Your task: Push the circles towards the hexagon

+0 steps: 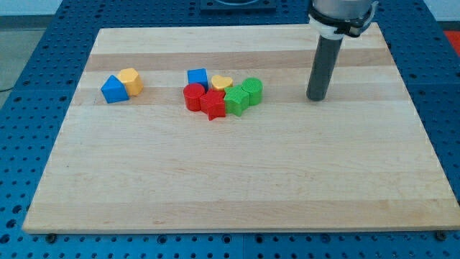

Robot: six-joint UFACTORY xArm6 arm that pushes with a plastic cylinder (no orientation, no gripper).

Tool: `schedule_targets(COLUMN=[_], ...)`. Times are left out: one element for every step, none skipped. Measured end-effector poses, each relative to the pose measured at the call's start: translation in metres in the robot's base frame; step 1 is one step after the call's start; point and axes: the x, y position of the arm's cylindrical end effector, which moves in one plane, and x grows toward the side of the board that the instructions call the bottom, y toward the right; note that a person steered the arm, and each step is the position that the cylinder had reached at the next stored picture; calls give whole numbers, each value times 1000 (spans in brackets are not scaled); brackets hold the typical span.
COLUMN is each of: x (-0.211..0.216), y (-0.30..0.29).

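Red star (213,105) beside red circle (192,96), my tip (316,98) well right

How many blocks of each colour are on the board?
Blue: 2, triangle and cube
Yellow: 2, hexagon and heart
Red: 2, circle and star
Green: 2, star and circle
Total: 8
My tip stands at the view's right of them all.
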Motion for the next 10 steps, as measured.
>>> schedule_targets(x=[0, -15, -24, -24, -16, 0, 7, 7, 7, 7], y=[-24, -51, -81, -103, -112, -116, -125, -150, -179, -202])
